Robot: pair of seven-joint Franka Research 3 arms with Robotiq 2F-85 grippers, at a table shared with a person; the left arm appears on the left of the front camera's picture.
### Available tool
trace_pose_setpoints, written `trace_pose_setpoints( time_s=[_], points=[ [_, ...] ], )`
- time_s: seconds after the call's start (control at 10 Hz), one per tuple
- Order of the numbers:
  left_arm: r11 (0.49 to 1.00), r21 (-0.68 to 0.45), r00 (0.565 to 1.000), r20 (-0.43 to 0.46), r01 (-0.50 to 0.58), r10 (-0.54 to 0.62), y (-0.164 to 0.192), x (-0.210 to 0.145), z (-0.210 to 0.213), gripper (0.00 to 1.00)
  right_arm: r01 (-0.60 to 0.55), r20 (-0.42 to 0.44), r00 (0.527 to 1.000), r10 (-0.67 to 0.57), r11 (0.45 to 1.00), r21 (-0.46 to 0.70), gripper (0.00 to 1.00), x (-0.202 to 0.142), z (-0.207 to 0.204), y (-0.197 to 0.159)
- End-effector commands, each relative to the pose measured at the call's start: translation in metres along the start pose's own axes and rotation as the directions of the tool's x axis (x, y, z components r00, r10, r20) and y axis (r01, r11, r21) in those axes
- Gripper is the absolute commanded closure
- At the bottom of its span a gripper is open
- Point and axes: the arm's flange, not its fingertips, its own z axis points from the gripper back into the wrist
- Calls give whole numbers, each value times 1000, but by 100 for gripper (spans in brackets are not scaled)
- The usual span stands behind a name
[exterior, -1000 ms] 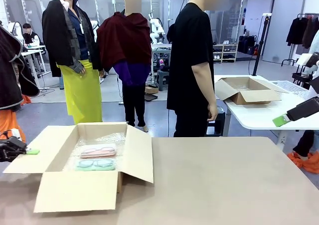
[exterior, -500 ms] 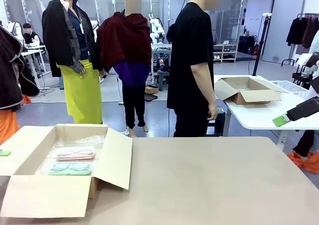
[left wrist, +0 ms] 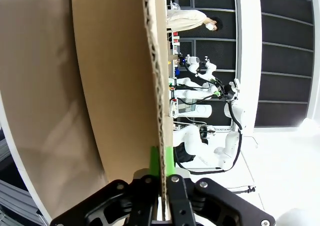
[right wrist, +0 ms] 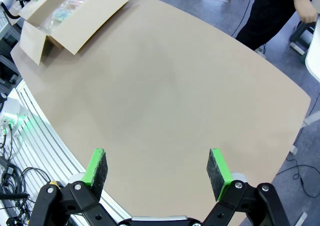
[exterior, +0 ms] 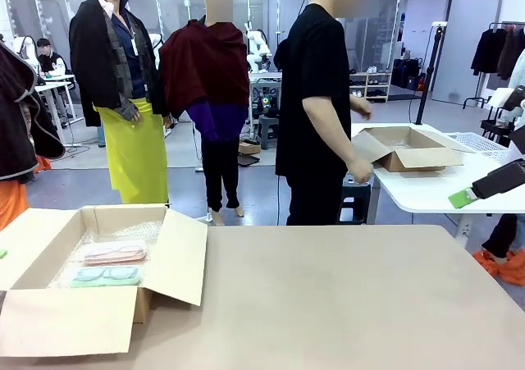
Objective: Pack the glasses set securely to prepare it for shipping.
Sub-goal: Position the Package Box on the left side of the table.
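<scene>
The large brown cardboard box (exterior: 98, 280) sat at the left end of the tan table (exterior: 344, 296), all four flaps folded outward. Inside it lay the pink see-through glasses case (exterior: 113, 252) and, just on my side of it, the mint green see-through glasses case (exterior: 105, 276), side by side and flat on a sheet of clear bubble wrap (exterior: 131, 232) lining the bottom. So I judged the loading done: both cases were in and cushioned from below. What remained, as far as I could see, was any padding over the top, folding the flaps shut and sealing them.

My left gripper (left wrist: 161, 178) was clenched on the edge of the box's left flap (left wrist: 120, 75), the corrugated board pinched between its green pads (left wrist: 155, 161); that wrist camera looked straight along the flap's edge. Holding that flap, I had dragged the box to the left, and I was about to let go, leaving the flap open.

My right gripper (right wrist: 159, 168) hung released, its pads well apart with nothing between them, above the bare right part of the table and far from the box (right wrist: 65, 13).

The person in the black shirt (exterior: 316, 107) stood at the far side, turned away, hands empty, near another open cardboard box (exterior: 406, 148) on a white table behind.
</scene>
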Motion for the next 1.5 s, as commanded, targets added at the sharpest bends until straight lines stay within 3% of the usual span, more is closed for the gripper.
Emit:
trace_pose_setpoints(
  time_s=[0.0, 0.4, 0.5, 0.6, 0.7, 0.8, 0.9, 1.0, 1.1, 1.2, 1.4],
  points=[
    [1000, 0, 1000, 3, 5, -5, 0, 0, 1, 97, 4, -3, 1000, -4, 1000, -12, 0, 0, -1, 2],
    [1000, 1, 1000, 1, 0, 0, 1, 0, 0, 96, 4, -3, 1000, -4, 1000, -12, 0, 0, -1, 2],
    [1000, -7, 1000, -3, 19, -19, -6, -5, 0, 62, 4, -3, 1000, -4, 1000, -12, 0, 0, -1, 2],
    [998, 45, 999, -13, 34, -34, -12, -8, -1, 47, 4, -3, 1000, -4, 1000, -12, 0, 0, -1, 2],
    [997, 76, 1000, -7, 31, -30, -15, -10, -1, 12, 4, -3, 1000, -4, 1000, -12, 0, 0, -1, 2],
    [995, 89, 999, -11, 34, -33, -17, -11, -2, 0, 4, -3, 1000, -4, 1000, -12, 0, 0, -1, 2],
    [995, 94, 999, -13, 35, -34, -20, -11, -1, 0, 4, -3, 1000, -4, 1000, -12, 0, 0, -1, 2],
    [994, 98, 999, -9, 38, -38, -25, -13, -2, 21, 4, -3, 1000, -4, 1000, -12, 0, 0, -1, 2],
    [984, 165, 998, 6, 66, -68, -36, -16, 1, 12, 4, -3, 1000, -4, 1000, -12, 0, 0, -1, 2],
    [946, 304, 992, 21, 113, -125, -53, -22, 6, 0, 4, -3, 1000, -4, 1000, -12, 0, 0, -1, 2],
    [814, 524, 959, -17, 250, -283, -94, -38, 15, 0, 4, -3, 1000, -4, 1000, -12, 0, 0, -1, 2]
  ],
)
